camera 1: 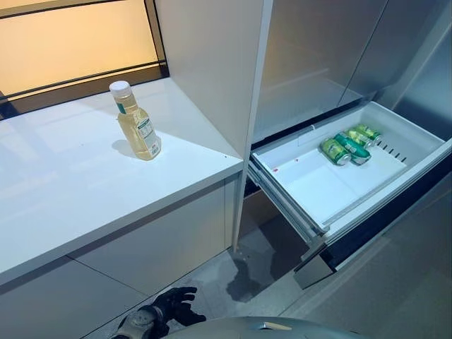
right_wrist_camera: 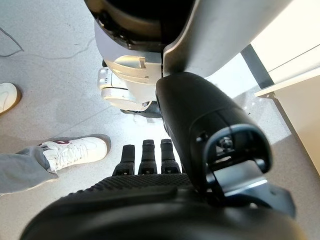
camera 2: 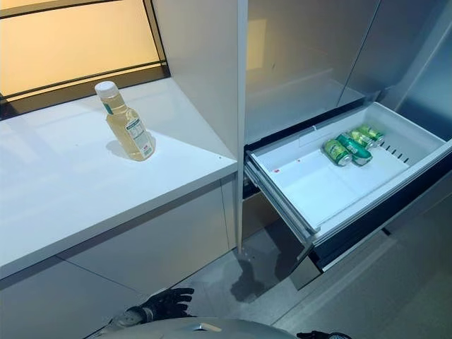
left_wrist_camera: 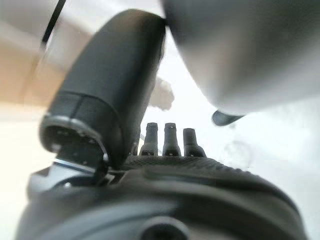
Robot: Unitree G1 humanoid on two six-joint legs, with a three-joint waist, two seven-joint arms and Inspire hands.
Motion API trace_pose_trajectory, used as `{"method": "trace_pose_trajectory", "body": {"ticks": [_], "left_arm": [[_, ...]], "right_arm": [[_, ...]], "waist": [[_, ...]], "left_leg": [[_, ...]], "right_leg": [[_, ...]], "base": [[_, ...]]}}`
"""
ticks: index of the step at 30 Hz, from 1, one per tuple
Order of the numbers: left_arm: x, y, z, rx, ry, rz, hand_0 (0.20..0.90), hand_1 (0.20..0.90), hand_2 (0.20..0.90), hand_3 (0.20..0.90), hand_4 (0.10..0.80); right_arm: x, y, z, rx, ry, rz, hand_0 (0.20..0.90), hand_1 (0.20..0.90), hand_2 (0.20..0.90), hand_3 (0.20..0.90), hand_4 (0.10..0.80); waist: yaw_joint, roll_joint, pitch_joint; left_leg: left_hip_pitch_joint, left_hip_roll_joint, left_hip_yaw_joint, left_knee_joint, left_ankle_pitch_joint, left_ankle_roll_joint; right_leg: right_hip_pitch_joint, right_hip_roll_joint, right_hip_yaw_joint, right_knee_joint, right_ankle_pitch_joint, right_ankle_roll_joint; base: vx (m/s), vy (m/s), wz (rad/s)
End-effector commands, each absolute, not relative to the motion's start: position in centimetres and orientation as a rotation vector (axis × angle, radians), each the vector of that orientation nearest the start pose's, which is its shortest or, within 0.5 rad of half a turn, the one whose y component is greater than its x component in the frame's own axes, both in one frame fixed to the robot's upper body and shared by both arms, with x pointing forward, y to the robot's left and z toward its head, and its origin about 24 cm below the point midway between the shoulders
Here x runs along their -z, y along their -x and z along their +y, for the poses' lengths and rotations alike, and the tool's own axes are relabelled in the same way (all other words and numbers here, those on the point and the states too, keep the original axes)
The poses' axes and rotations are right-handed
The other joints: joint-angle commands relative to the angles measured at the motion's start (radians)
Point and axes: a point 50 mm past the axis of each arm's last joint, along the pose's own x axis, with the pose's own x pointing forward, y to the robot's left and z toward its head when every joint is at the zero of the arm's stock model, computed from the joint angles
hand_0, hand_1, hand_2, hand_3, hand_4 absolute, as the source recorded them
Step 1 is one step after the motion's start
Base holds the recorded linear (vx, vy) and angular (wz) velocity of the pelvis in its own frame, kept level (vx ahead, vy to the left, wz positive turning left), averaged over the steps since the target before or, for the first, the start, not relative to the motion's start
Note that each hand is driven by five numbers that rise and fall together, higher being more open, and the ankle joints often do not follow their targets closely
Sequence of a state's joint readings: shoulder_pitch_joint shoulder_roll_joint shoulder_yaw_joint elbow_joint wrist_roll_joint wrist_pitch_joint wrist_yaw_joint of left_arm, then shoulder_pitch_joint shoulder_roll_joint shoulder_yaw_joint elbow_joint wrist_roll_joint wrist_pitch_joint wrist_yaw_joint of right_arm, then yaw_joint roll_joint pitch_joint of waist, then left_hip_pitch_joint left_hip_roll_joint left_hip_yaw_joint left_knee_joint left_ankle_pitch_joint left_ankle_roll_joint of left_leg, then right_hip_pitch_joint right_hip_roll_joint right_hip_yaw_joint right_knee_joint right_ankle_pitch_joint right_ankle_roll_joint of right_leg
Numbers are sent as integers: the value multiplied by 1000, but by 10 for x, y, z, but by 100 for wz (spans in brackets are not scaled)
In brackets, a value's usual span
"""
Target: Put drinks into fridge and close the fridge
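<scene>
A clear bottle (camera 1: 138,128) of yellowish drink with a white cap stands upright on the white counter (camera 1: 70,191). To its right the fridge's drawer (camera 1: 321,189) is pulled out, and green cans (camera 1: 347,145) lie on their sides at its back. My left hand (camera 1: 173,305) hangs low by the floor below the counter, its fingers (left_wrist_camera: 170,140) straight and holding nothing. Only the edge of my right hand (camera 2: 319,335) shows at the bottom of the right eye view. Its fingers (right_wrist_camera: 145,157) point straight down at the floor, with nothing in them. Both hands are far from the bottle.
A tall white panel (camera 1: 212,63) separates the counter from the fridge's grey upper doors (camera 1: 318,56). The drawer's dark front (camera 1: 381,233) juts into the floor space. A person's white shoe (right_wrist_camera: 75,150) and grey trouser leg (right_wrist_camera: 20,167) stand close behind me.
</scene>
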State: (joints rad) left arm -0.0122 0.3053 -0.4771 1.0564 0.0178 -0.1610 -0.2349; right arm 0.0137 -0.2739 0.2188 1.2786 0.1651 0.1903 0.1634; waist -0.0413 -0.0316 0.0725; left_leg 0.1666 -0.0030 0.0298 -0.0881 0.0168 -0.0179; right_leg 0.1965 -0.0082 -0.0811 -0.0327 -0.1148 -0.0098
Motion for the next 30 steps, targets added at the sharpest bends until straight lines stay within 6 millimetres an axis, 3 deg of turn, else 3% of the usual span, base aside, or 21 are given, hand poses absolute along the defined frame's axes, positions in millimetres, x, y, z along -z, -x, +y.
{"method": "trace_pose_trajectory", "body": {"ticks": [1, 6, 13, 17, 19, 20, 22, 30], "left_arm": [[127, -169, 159, 740, -506, 761, 900, 900, 900, 900, 800], [97, -202, 137, 892, -701, 512, 900, 900, 900, 900, 800], [57, -230, 112, 944, -836, 202, 900, 900, 900, 900, 800], [32, -238, 97, 989, -794, 38, 900, 900, 900, 900, 800], [28, -237, 95, 985, -795, -6, 900, 900, 900, 900, 800], [21, -235, 93, 1003, -692, -36, 900, 900, 900, 900, 800], [15, -233, 95, 1003, -673, -69, 900, 900, 900, 900, 800], [-83, -241, 107, 1108, -581, -312, 900, 900, 900, 900, 800]], "right_arm": [[166, -71, -227, -132, 120, 1466, 900, 900, 900, 900, 800], [164, -74, -232, -158, 155, 1453, 900, 900, 900, 900, 800], [164, -74, -233, -171, 179, 1442, 900, 900, 900, 900, 800], [165, -72, -231, -167, 176, 1442, 900, 900, 900, 900, 800], [166, -71, -230, -165, 171, 1442, 900, 900, 900, 900, 800], [166, -70, -229, -160, 168, 1440, 900, 900, 900, 900, 800], [167, -69, -228, -152, 161, 1436, 900, 900, 900, 900, 800], [167, -68, -226, -88, 112, 1416, 900, 900, 900, 900, 800]], "waist": [[-19, 22, -2], [-41, 29, 2], [-54, 36, -3], [-53, 38, -10], [-48, 36, -14], [-44, 37, -12], [-37, 38, -9], [4, 49, -1]], "left_leg": [[-20, -15, 22, 4, -74, 27], [-22, -12, 33, 1, -75, 28], [-24, -13, 35, 1, -77, 31], [-27, -16, 28, 1, -79, 32], [-30, -15, 29, 1, -79, 31], [-31, -15, 26, 1, -79, 31], [-33, -15, 22, 1, -78, 31], [-46, -25, -27, 1, -66, 34]], "right_leg": [[-91, 3, 16, -1, 84, 92], [-99, 5, 27, 0, 87, 97], [-98, 4, 32, -9, 91, 99], [-97, 4, 31, -12, 91, 99], [-98, 5, 32, -14, 92, 99], [-98, 4, 30, -16, 92, 99], [-98, 3, 25, -15, 91, 98], [-92, -7, -5, -20, 93, 95]], "base": [[-26, 13, -12], [-26, 9, -15], [-8, 8, -7], [0, 0, 0], [0, 0, 0], [0, 0, 0], [0, 0, 0], [-26, -10, 12]]}}
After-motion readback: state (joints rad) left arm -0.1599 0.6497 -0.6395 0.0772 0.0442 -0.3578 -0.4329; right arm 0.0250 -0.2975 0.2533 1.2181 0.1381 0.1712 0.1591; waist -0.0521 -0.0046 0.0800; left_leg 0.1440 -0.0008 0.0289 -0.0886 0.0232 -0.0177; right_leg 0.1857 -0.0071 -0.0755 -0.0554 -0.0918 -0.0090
